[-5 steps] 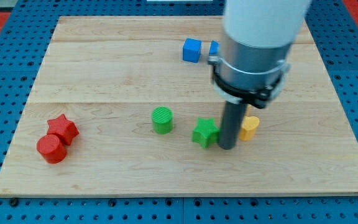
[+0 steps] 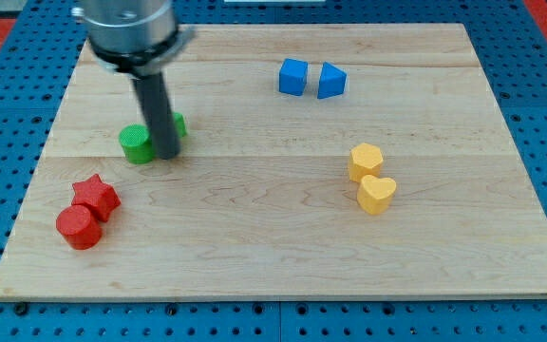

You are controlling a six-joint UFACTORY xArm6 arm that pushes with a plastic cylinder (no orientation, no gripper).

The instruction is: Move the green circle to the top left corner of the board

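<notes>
The green circle (image 2: 136, 144) lies on the wooden board (image 2: 273, 256) in its left half, about midway between top and bottom. My tip (image 2: 167, 156) touches the board right beside the circle, on its right side. A second green block, the green star (image 2: 178, 125), shows just right of the rod and is partly hidden by it. The rod rises from the tip toward the view's top left.
A red star (image 2: 96, 197) and a red circle (image 2: 79, 228) sit together at the lower left. A blue cube (image 2: 293, 76) and another blue block (image 2: 331, 81) sit near the top middle. A yellow hexagon (image 2: 366, 161) and a yellow heart (image 2: 377, 194) sit at the right.
The rod has moved from right of centre to the left. The green circle and green star have shifted left and up with it. The yellow hexagon is now uncovered.
</notes>
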